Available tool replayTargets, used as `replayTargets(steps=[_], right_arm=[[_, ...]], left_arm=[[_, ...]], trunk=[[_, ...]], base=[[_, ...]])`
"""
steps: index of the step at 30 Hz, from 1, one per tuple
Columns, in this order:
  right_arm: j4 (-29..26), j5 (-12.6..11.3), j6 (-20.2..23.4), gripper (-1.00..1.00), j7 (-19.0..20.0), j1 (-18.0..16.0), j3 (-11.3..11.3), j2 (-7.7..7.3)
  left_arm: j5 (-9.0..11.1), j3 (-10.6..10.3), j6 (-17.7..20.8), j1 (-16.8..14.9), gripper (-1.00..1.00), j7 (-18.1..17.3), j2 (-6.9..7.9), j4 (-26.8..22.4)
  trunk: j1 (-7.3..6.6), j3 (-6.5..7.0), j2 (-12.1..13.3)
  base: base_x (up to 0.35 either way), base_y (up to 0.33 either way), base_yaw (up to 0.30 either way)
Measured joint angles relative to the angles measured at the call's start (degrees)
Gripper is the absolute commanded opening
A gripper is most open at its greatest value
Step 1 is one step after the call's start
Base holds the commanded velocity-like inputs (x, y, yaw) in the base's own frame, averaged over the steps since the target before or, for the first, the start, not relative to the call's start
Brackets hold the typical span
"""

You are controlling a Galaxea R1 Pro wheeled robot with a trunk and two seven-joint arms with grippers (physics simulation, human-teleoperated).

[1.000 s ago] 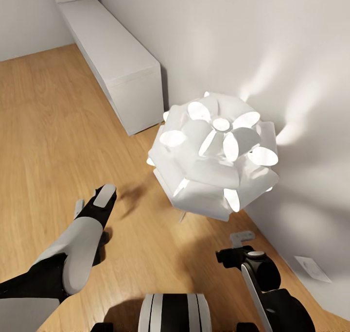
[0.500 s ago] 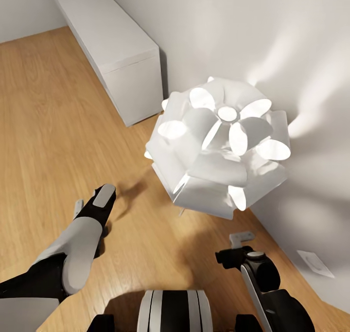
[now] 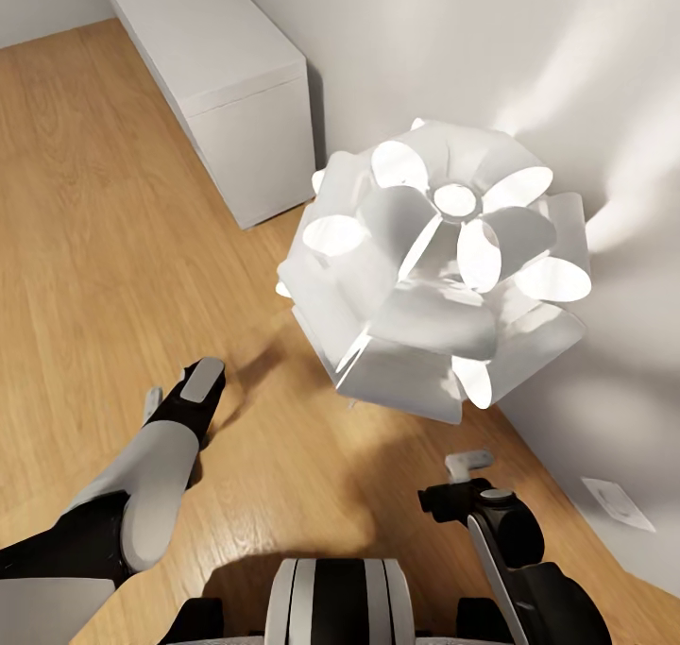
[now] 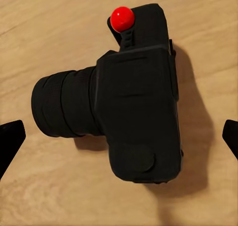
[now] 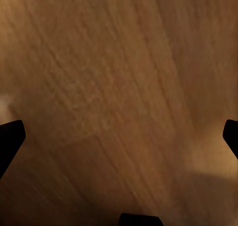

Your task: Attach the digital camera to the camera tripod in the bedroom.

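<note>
The digital camera (image 4: 134, 102), black with a round red button and its lens pointing sideways, lies on the light wooden floor (image 4: 49, 17) with a tight shadow beside it. My left gripper (image 4: 119, 146) hangs over it, open; the two black fingertips (image 4: 10, 141) stand wide on either side and touch nothing. In the head view the left gripper (image 3: 178, 392) points down at the floor and hides the camera. My right gripper (image 3: 463, 475) is open over bare floor (image 5: 119, 87). The camera tripod is out of view.
A lit white petal floor lamp (image 3: 439, 258) stands close ahead on the right, against the white wall (image 3: 529, 50). A long white low cabinet (image 3: 208, 69) runs along the wall at the back. A wall socket plate (image 3: 614, 503) sits low on the right.
The whole head view has shifted: the lamp now looks larger and further up and right, the cabinet higher in the picture. Both arms keep their place in the view.
</note>
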Motion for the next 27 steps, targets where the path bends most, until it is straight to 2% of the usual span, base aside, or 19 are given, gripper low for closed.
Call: replayTargets(steps=[10,17,21,27], right_arm=[[0.0,-0.01,0.0,1.0,-0.1,0.0,0.01,-0.05],[0.0,-0.01,0.0,1.0,-0.15,0.07,0.01,-0.11],[0.0,0.0,0.0,1.0,-0.17,0.13,0.01,-0.12],[0.0,0.03,0.0,1.0,-0.18,0.16,0.03,-0.13]], left_arm=[[-0.05,0.02,0.0,-0.25,1.0,0.03,-0.28,0.0],[-0.17,-0.07,-0.01,-2.15,1.0,0.72,-0.77,0.11],[-0.24,-0.13,-0.05,-3.57,1.0,1.82,-1.53,0.25],[-0.27,-0.16,-0.06,-4.24,1.0,2.35,-1.92,0.31]], trunk=[[0.0,0.0,0.0],[0.0,0.0,0.0],[0.0,0.0,0.0],[0.0,0.0,0.0]], base=[[0.0,0.0,0.0],[0.0,0.0,0.0],[0.0,0.0,0.0],[0.0,0.0,0.0]])
